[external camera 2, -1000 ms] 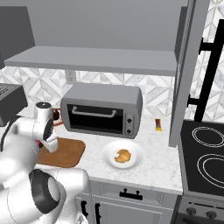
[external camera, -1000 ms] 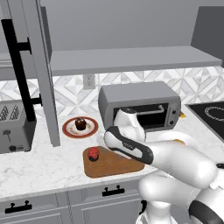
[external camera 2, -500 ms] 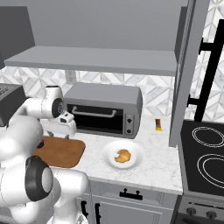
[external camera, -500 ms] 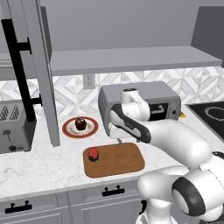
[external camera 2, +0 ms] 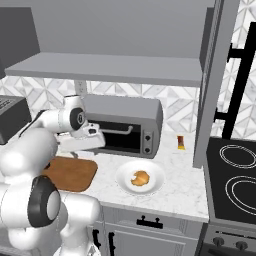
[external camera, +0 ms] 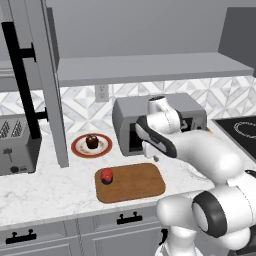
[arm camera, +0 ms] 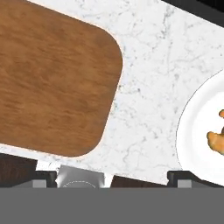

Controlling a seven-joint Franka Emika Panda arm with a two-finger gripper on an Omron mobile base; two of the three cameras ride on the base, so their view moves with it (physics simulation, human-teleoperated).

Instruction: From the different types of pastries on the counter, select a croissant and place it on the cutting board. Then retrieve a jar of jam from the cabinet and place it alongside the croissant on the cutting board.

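The croissant (external camera 2: 141, 177) lies on a white plate (external camera 2: 125, 184) on the counter (external camera 2: 175, 170), right of the cutting board (external camera 2: 70, 172). The hand view looks down on the board's right end (arm camera: 52, 78), bare marble, and the plate (arm camera: 197, 135) with the croissant (arm camera: 216, 141) at the right edge. The jar of jam (external camera: 106, 175) stands on the left part of the board (external camera: 135, 184). My gripper (arm camera: 113, 179) is open and empty, hanging above the counter between board and plate, in front of the toaster oven (external camera: 152, 152) (external camera 2: 75, 150). The cupcake (external camera: 91, 141) sits on its own plate behind the board.
A grey toaster oven (external camera 2: 125, 125) stands against the wall behind board and plate. The open cabinet door (external camera: 47, 85) with its black handle hangs left of the cupcake, with a toaster (external camera: 17, 150) beyond. A stove (external camera 2: 235, 175) lies at the right, and a small packet lies by the wall.
My arm has lifted off the board near the jar and swung right, toward the board's right end. The jar stays on the board. The jaws stayed open.
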